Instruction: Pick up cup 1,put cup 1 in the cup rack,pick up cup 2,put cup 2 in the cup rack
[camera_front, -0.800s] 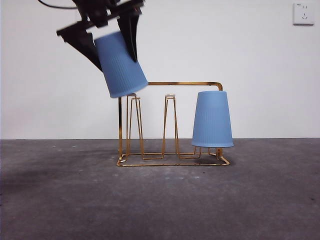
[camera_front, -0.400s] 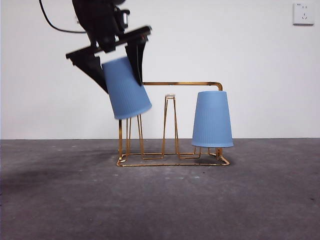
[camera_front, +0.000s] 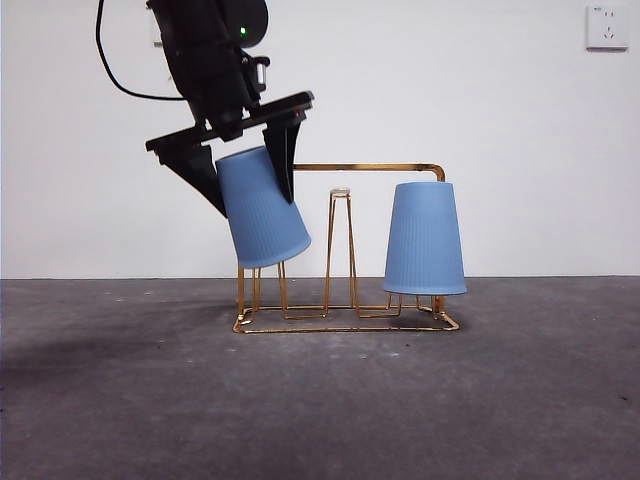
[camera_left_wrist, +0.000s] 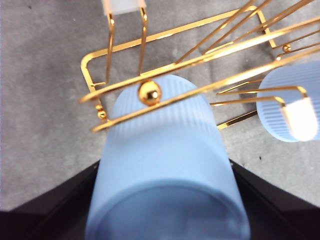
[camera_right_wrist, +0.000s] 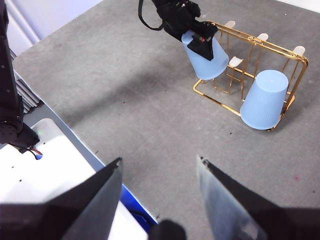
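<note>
While one cup (camera_front: 426, 240) sits racked, left gripper (camera_front: 243, 163) tilts another cup (camera_front: 262, 208) over the cup rack (camera_front: 345, 250).

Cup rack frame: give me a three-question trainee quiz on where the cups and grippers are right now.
1. True or false: the blue cup at the rack's handle end sits upside down over a peg of the cup rack.
2. Which gripper holds the tilted blue cup? A) left gripper B) right gripper C) neither
3. Fill in: the right gripper waits away from the rack with its jaws ____.

Key:
1. True; its closed base faces up and its rim hangs above the rack's base.
2. A; the left wrist view shows this cup between its own jaws.
3. Open.
</note>
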